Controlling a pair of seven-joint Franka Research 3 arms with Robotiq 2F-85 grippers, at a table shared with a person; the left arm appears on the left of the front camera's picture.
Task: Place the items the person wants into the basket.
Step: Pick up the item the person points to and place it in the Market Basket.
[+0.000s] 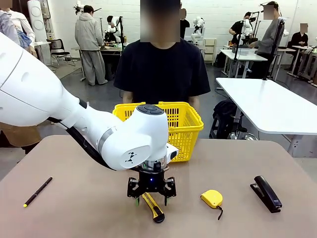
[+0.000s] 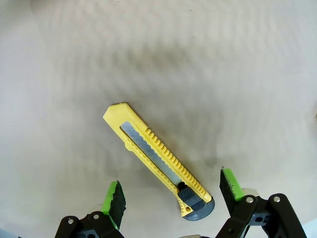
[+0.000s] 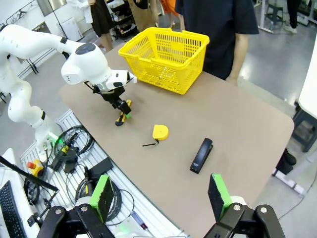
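One table (image 1: 74, 208) carries everything. The person (image 1: 161, 69) stands behind the yellow shopping basket (image 1: 185, 124). In front of the basket, the left end effector (image 1: 151, 200) hangs wide open, with a pad on each side of the flat-lying utility knife (image 2: 157, 159) and touching neither side. The right end effector (image 3: 161, 186) is open, well apart from the basket. The stapler (image 1: 267, 193) and tape measure (image 1: 212, 198) lie front-right of the basket, and the black pen (image 1: 38, 191) front-left.

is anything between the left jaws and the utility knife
Nothing visible does. The left jaws stand open on either side of the utility knife, which lies flat on the bare table.
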